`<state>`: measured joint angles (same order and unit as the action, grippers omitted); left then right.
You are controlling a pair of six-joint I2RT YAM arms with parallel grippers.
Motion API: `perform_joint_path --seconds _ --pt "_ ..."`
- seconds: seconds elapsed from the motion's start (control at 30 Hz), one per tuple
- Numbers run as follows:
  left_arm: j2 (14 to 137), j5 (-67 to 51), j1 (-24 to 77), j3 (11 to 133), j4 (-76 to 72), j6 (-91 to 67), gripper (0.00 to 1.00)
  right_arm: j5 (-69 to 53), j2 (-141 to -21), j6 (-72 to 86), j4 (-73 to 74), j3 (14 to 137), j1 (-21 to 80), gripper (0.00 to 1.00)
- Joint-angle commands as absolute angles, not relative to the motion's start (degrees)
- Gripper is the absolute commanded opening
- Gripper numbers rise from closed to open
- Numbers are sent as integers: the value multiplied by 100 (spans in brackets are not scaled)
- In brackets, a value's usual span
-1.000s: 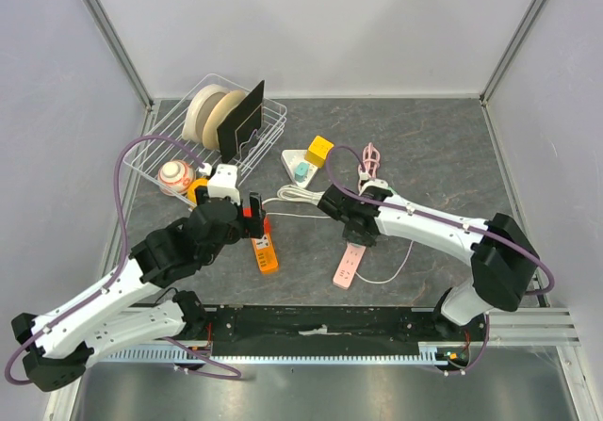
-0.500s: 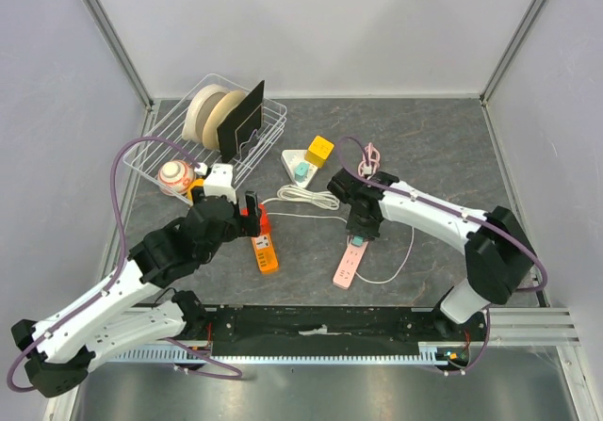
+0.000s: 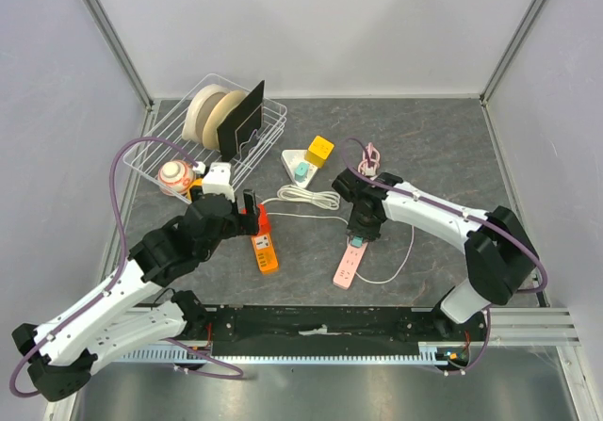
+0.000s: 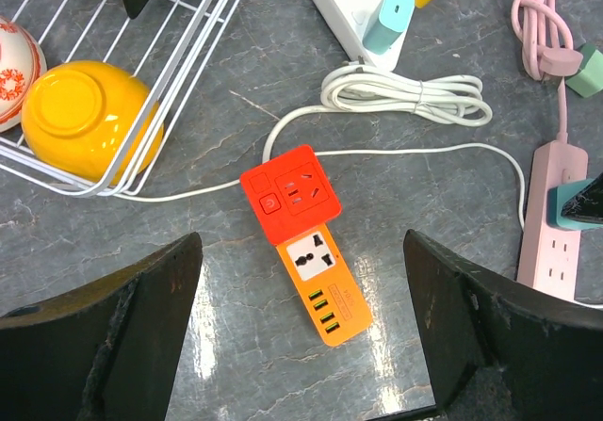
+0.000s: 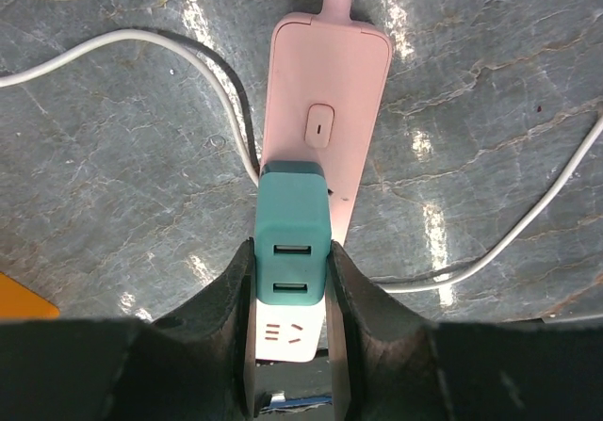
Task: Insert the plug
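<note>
Grey stone-look table carries a pink power strip near its front middle. Left of it lies an orange power strip, and the left gripper is spread wide above it. The small teal USB charger plug stands on the pink strip just below its switch, with the right gripper clamped on it.

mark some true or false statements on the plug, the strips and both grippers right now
1. The right gripper is shut on the teal plug. True.
2. The left gripper is open above the orange power strip. True.
3. The teal plug is at the orange power strip. False: it is at the pink power strip.
4. The wire rack is empty. False: it holds pale plates and a dark board.
</note>
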<state>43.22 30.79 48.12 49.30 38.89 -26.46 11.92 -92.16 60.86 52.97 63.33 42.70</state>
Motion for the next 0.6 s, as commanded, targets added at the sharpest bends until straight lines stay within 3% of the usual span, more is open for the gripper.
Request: perform_joint_path --seconds 0.0,0.17,0.47,0.5,0.53,0.57 --pt "4333 2971 4720 4895 3647 -2435 93 887 -9993 5802 4966 5502 4114 0" --pt "4359 2865 4614 4896 3621 -2417 93 1116 -10668 5397 5335 6212 4148 0" --pt "4316 2725 4430 4852 3577 -2435 93 1141 -10399 5572 5089 5932 4263 1" --pt "4333 2699 4421 4843 3568 -2426 92 1221 -10310 5572 5098 5994 4289 7" --pt "4350 2698 4430 4843 3568 -2426 92 1317 -10223 5572 5159 6072 4324 25" --pt "4368 2690 4421 4843 3568 -2426 92 1571 -10039 5555 5185 6291 4342 34"
